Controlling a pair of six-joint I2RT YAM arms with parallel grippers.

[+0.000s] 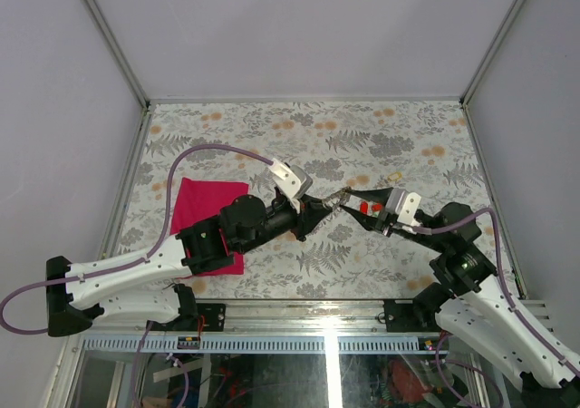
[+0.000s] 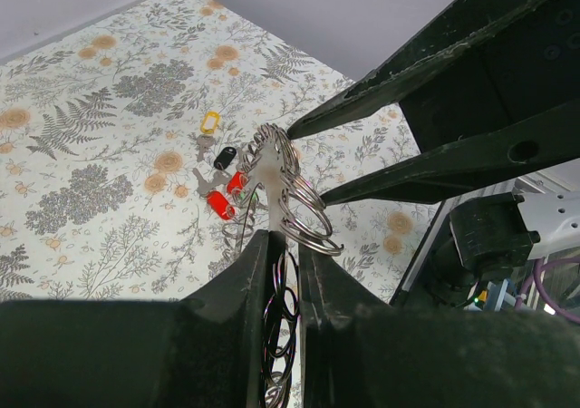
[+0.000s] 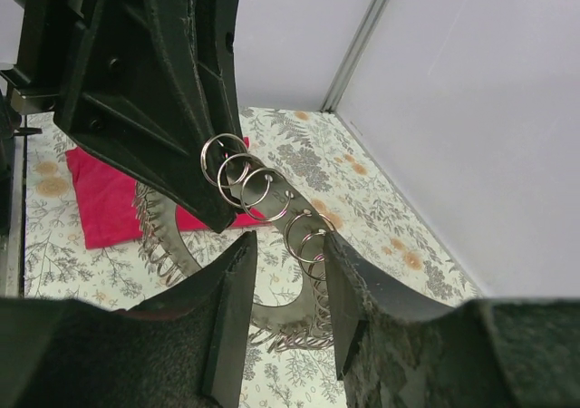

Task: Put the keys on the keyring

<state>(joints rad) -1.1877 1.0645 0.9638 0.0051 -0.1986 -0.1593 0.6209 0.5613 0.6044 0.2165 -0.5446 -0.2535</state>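
From above, the left gripper (image 1: pixel 323 207) and the right gripper (image 1: pixel 350 205) meet tip to tip near the middle of the flowered table (image 1: pixel 381 136), with the keyring (image 1: pixel 336 199) raised between them. Two red heads of the keys (image 1: pixel 366 208) show just right of the keyring, by the right gripper's fingers. A magenta cloth (image 1: pixel 204 210) lies to the left, partly under the left arm

In the left wrist view, the left gripper's jaws are pressed together on the near end of the keyring (image 2: pixel 294 199), a pale strip crowded with silvery wire rings that stands up from the fingers. The right gripper's two black fingers (image 2: pixel 471 159) come in from the right, spread apart, their tips on either side of the ring cluster. The keys (image 2: pixel 219 205) lie together on the table beyond it, with red, black and yellow heads, apart from the rings

In the right wrist view, the right gripper's fingers (image 3: pixel 231 308) stand apart with several rings of the keyring (image 3: pixel 308 236) in the gap; whether they touch the rings I cannot tell. The left gripper, at the upper left, holds the strip where more rings hang. The cloth (image 3: pixel 100 199) lies on the table behind
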